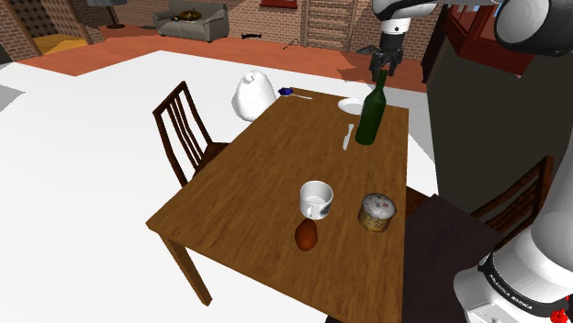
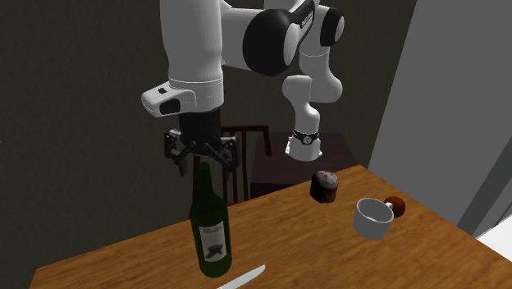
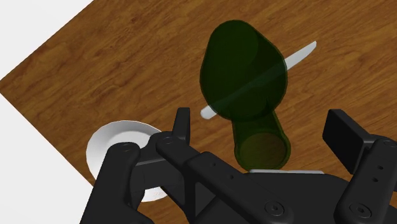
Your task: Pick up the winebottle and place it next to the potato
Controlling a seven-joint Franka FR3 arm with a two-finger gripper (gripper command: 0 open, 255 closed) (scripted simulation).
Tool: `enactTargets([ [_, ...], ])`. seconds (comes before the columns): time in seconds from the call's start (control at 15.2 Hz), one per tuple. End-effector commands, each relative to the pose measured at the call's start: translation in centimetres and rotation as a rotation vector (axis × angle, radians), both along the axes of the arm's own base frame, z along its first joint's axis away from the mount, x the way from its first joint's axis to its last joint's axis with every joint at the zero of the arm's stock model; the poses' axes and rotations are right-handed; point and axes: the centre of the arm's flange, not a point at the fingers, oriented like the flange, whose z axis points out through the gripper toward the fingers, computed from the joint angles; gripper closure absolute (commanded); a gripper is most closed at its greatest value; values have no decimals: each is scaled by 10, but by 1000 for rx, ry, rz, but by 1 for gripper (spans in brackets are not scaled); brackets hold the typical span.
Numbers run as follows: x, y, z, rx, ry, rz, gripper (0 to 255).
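**Fig. 1.** The end effector [image 1: 384, 62] is hovering with its two fingers [image 3: 182, 124] standing wide apart and gripping nothing. The dark green wine bottle [image 1: 370, 115] is standing upright on the wooden surface [image 1: 266, 165] straight below the end effector. Its neck is rising toward the gap between the fingers without touching either one. A knife [image 3: 299, 57] is lying on the surface just beside the bottle's base. A white plate [image 3: 114, 143] is resting near it at the surface's edge. The potato [image 1: 307, 237] is lying well apart from the end effector, toward the opposite end of the surface. It is sitting close to a white cup [image 1: 316, 198] and a muffin [image 1: 376, 212].
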Motion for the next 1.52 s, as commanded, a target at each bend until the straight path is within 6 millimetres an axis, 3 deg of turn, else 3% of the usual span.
enactTargets([
  [0.0, 0, 0, 0, 0, 0, 0, 0],
  [0.07, 0, 0, 0, 0, 0, 0, 255],
  [0.66, 0, 0, 0, 0, 0, 0, 255],
  [1.45, 0, 0, 63, 0, 0, 0, 255],
])
